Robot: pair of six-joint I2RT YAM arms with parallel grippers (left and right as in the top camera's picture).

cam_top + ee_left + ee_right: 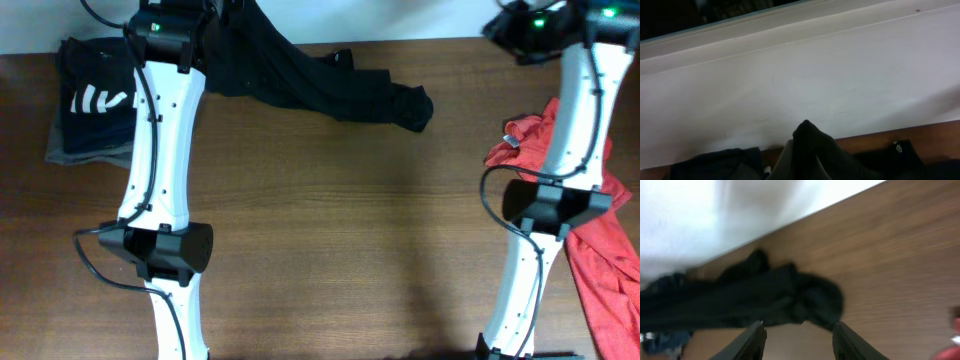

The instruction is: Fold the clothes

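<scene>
left jaws: clenched on black garment (pixel 815 150) | right jaws: released, garment just ahead, untouched

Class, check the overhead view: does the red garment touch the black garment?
No, the black garment and the red garment lie apart, with bare table between them.

A crumpled black cloth garment (pixel 320 85) sprawls at 12 o'clock on the tabletop (pixel 350 230). A rumpled red cloth garment (pixel 615 270) lies at 3 o'clock. A folded navy garment with white stripes (pixel 100 100) rests on folded grey cloth (pixel 58 150) at 10 o'clock.
</scene>
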